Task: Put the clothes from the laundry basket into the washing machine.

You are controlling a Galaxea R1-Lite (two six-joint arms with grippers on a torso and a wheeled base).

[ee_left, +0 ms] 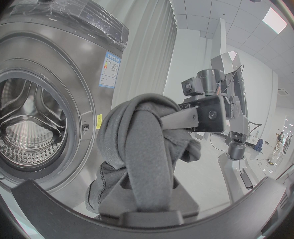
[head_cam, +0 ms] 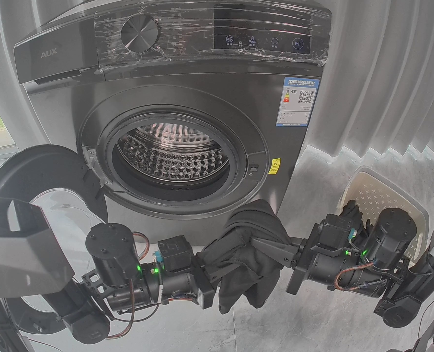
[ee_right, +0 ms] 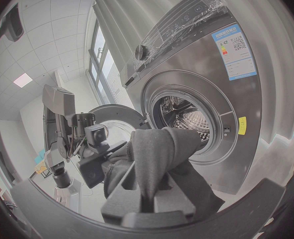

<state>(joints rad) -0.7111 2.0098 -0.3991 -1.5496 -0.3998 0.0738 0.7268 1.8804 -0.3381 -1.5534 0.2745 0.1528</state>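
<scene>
Left end effector [head_cam: 225, 269] is pressed together on the left part of a dark garment [head_cam: 252, 233]; in the left wrist view the cloth [ee_left: 138, 133] is seen pinched between its fingers [ee_left: 120, 196]. The garment is held bunched in the air between both arms, just below and in front of the machine's round opening, clear of the floor [head_cam: 300, 319], with loose folds hung down beneath it. Its right part is gripped by the right end effector [head_cam: 267, 248], whose fingers [ee_right: 127, 186] are closed on the cloth [ee_right: 163, 146] in the right wrist view.

Behind, the door [head_cam: 41, 172] is swung fully open at the left. The machine [head_cam: 187, 81] is stood in the middle, its drum [head_cam: 173, 152] shown bare and shiny. At the right, a pale basket [head_cam: 379, 194] is set on the floor beside the machine, behind the right arm, in front of a grey curtain [head_cam: 388, 74].
</scene>
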